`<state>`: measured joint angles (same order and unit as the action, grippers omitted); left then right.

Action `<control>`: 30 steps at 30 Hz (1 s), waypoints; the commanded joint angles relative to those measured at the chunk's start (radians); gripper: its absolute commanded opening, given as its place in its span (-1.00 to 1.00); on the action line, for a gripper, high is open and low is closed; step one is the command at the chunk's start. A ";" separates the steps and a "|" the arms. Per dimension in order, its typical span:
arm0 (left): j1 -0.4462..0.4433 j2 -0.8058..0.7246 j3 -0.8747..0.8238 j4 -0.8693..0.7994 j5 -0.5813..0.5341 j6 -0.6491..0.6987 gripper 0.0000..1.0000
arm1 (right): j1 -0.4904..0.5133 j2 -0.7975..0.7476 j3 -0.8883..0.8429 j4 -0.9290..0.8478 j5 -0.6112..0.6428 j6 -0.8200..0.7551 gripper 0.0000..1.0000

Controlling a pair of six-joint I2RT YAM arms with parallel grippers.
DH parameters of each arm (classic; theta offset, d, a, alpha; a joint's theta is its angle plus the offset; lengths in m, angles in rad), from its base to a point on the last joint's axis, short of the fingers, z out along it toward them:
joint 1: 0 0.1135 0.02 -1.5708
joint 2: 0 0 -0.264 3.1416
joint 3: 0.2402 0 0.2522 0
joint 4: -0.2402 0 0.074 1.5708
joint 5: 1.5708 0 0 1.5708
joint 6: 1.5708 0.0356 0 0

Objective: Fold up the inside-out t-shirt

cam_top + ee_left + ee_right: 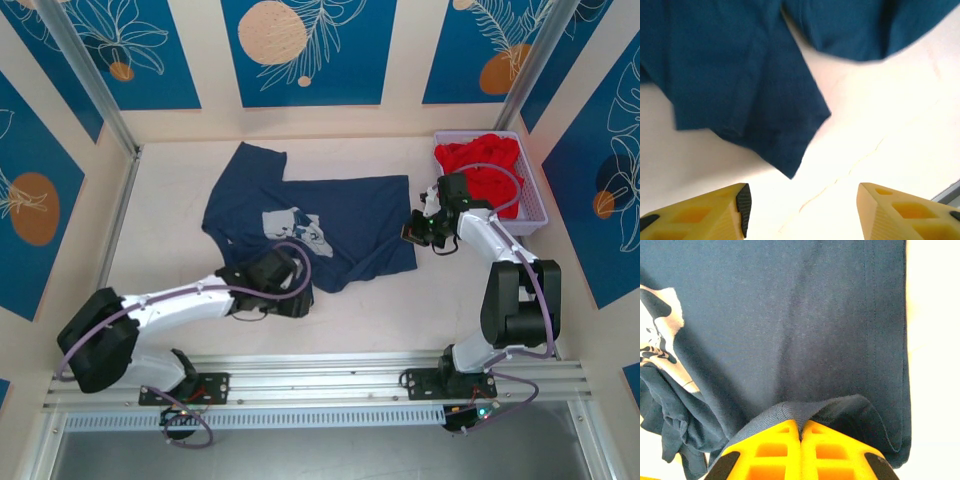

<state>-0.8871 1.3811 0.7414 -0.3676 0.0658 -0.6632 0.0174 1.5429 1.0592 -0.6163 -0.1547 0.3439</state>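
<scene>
The inside-out t-shirt lies spread on the white table, dark navy, with a pale print patch near its middle. My right gripper sits at the shirt's right edge. In the right wrist view it is shut on a ribbed edge of the t-shirt, which is pinched up into a small ridge. My left gripper hovers at the shirt's near edge. In the left wrist view it is open over bare table, and a pointed corner of the t-shirt lies just beyond its fingertips.
A lavender basket holding a bright red garment stands at the back right, just behind the right arm. Low walls fence the table on three sides. Bare table lies left of the shirt and along the front.
</scene>
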 commanded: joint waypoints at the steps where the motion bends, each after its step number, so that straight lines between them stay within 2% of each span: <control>1: -0.015 0.062 0.003 0.005 -0.059 -0.079 0.08 | 0.001 0.011 -0.007 -0.003 -0.019 -0.013 -1.00; 5: -0.027 0.118 0.021 0.035 -0.064 -0.084 0.00 | 0.001 0.006 -0.011 -0.002 -0.021 -0.014 -1.00; 13: -0.029 0.170 0.045 0.082 -0.042 -0.070 -0.03 | 0.001 0.006 -0.011 -0.002 -0.028 -0.017 -1.00; 24: -0.035 0.157 0.053 0.101 -0.033 -0.064 0.10 | 0.002 0.017 -0.011 0.003 -0.037 -0.020 -1.00; 30: -0.062 0.168 0.101 0.024 -0.095 -0.062 -0.13 | 0.003 0.019 -0.013 0.002 -0.038 -0.022 -1.00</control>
<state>-0.9268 1.5345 0.7929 -0.3443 0.0097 -0.7269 0.0174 1.5555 1.0580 -0.6128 -0.1650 0.3401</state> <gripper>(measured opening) 0.444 0.062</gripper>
